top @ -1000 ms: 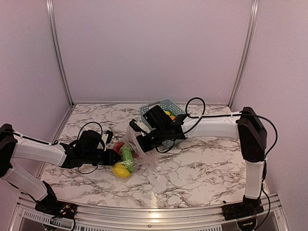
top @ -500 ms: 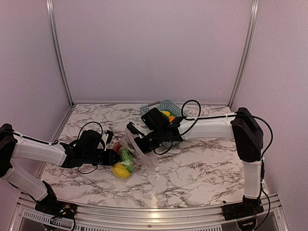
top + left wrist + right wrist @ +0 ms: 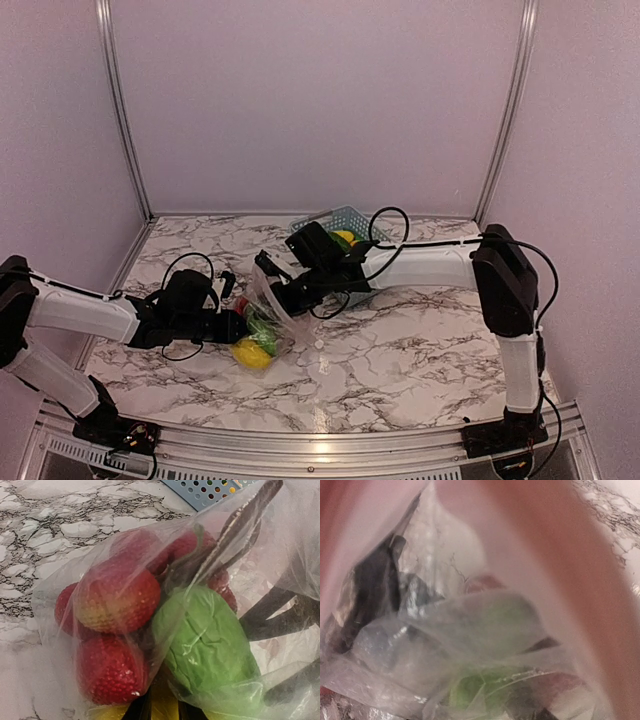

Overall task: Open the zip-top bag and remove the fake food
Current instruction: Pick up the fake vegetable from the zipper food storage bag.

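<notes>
The clear zip-top bag (image 3: 283,312) lies crumpled at the table's middle left, with fake food inside. Through the plastic I see red strawberries (image 3: 117,597), a green leafy piece (image 3: 205,645) and a yellow piece (image 3: 250,352) at the near end. My left gripper (image 3: 238,326) is shut on the bag's bottom end, its fingers (image 3: 137,711) close together round plastic and yellow. My right gripper (image 3: 272,292) is pushed into the bag's mouth. Its dark fingers (image 3: 272,612) show spread apart through the film. The right wrist view is blurred film, with green (image 3: 470,692) below.
A blue-grey lattice basket (image 3: 322,222) stands behind the bag at the back middle, holding yellow and orange pieces (image 3: 346,237). Its corner shows in the left wrist view (image 3: 210,490). Black cables loop off both wrists. Walls close the table at the back and sides.
My right gripper has slid left and deeper into the bag's mouth, and its fingers have spread. The bag has bunched toward the left gripper, which has stayed put.
</notes>
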### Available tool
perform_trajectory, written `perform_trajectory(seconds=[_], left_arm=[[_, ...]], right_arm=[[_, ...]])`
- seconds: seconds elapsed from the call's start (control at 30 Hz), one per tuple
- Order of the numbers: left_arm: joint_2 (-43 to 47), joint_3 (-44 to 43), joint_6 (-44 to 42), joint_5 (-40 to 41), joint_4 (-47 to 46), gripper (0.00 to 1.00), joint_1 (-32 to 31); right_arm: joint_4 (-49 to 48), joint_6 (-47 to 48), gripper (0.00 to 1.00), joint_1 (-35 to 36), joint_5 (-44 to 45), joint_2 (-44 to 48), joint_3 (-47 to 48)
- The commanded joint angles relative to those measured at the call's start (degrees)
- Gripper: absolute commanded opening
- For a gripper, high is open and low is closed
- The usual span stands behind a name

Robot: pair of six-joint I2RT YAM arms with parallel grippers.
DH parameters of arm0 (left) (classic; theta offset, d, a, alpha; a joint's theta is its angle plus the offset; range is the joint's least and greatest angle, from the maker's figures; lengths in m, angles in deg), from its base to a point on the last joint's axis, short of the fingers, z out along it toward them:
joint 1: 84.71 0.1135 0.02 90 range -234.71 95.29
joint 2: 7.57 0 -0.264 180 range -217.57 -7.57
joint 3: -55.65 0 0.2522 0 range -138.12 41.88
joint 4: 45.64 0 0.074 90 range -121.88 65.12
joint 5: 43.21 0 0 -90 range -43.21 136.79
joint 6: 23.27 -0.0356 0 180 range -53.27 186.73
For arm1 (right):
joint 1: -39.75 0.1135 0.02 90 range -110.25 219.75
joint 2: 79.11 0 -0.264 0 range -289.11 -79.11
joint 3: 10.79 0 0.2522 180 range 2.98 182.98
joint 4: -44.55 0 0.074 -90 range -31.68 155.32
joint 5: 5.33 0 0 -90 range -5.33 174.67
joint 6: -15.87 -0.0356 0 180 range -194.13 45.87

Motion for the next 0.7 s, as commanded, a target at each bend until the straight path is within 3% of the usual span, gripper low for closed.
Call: perform_trajectory(seconds=[0.0,0.47,0.67], left_arm=[[-1.6,-1.4,-1.4,-2.0,0.8,0.21,-0.2],[-0.1,-2.0,-4.0,-2.3,-2.5,0.21,-0.9],[0.9,-1.7,-4.3,-2.8,-5.1,0.21,-1.1]], right_arm=[[-0.4,-0.4,0.44,1.7,-1.2,-2.9,3.2],[1.9,0.4,0.58,3.2,-1.1,-6.5,5.3],[2.0,0.3,0.59,3.2,-1.2,-7.0,5.4]])
